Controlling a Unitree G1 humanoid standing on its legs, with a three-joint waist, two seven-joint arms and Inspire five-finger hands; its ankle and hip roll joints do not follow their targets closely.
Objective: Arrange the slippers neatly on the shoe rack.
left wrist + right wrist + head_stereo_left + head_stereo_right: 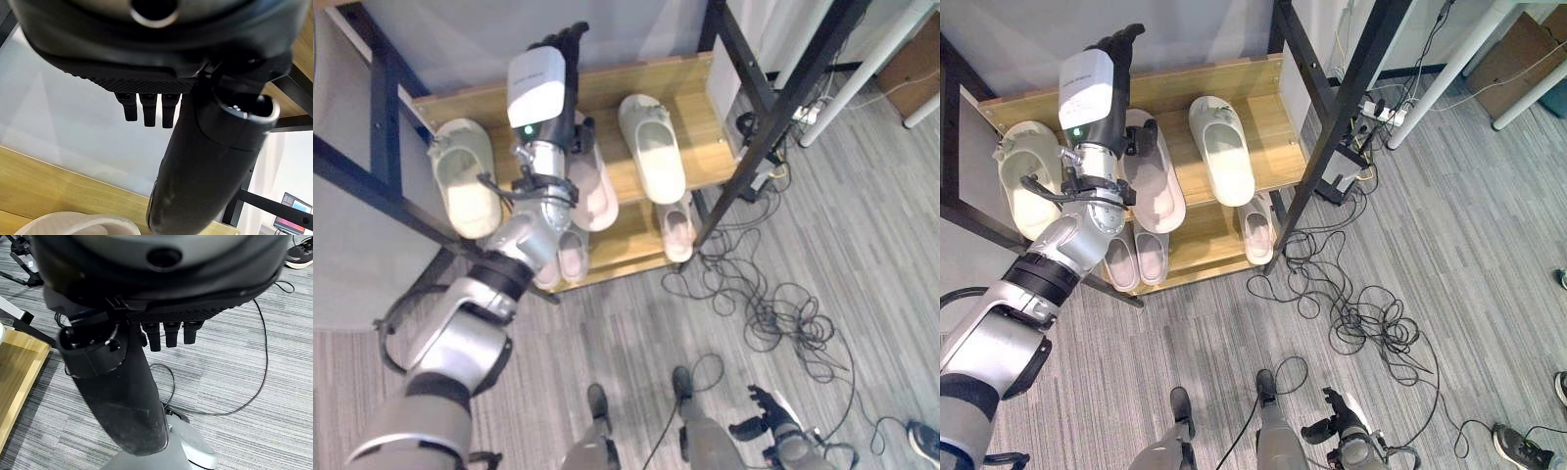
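While the left hand (1114,44) reaches over the top shelf (1263,108) of the rack (1327,127), its fingers (150,108) stand straight and spread, holding nothing, with the thumb (205,161) stretched out beside them. It hovers near the back of the shelf, above the toe end of the pink slipper (1157,181). In its own wrist view the wooden board and the curved edge of a pale slipper lie below the fingertips, apart from them.

Three slippers lie on the top shelf. A cream slipper (1026,181) sits at the left end, the pink one lies in the middle, partly hidden by the left forearm, and a white slipper (1222,149) lies to the right of it, a little apart and angled slightly. All three lie sole down, running front to back.

On the lower shelf (1205,235) more slippers show. A pale pink pair (1139,257) peeks out from under the top board, side by side and touching, and a single pale slipper (1257,230) lies near the right post.

Low at the right, the right hand (1337,419) hangs over the grey striped floor (1469,294), well apart from the rack, its fingers (168,333) relaxed and loose, holding nothing. Black cables (1361,313) tangle on the floor between the rack and that hand.
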